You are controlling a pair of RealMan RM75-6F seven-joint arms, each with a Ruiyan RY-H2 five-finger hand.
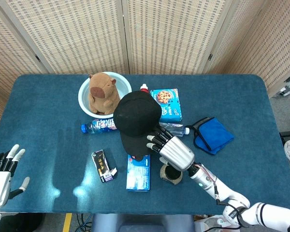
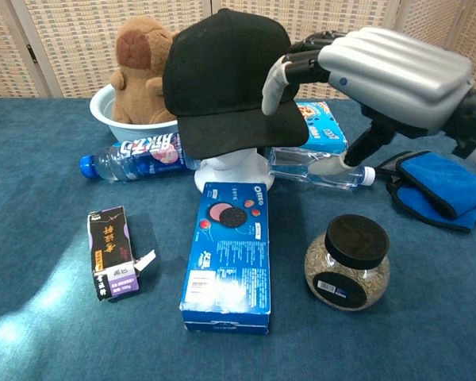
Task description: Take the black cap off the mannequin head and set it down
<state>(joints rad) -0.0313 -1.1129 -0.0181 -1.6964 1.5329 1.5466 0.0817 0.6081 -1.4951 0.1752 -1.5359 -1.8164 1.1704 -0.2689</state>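
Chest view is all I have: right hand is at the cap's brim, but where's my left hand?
Observer: The left hand sits at the table's near left edge, fingers spread, holding nothing.
Operator: What does the right hand cover from above?
Observer: The right hand overlaps the jar and the black cap's brim edge.
Operator: What's behind the cap?
Observer: A red-capped bottle top pokes out behind it.

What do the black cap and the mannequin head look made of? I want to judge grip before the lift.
Black cap: apparently matte woven fabric, no shine, stitched panels, stiff brim. Mannequin head: smooth white, maybe foam or plastic; only its base shows, so I cannot be sure.
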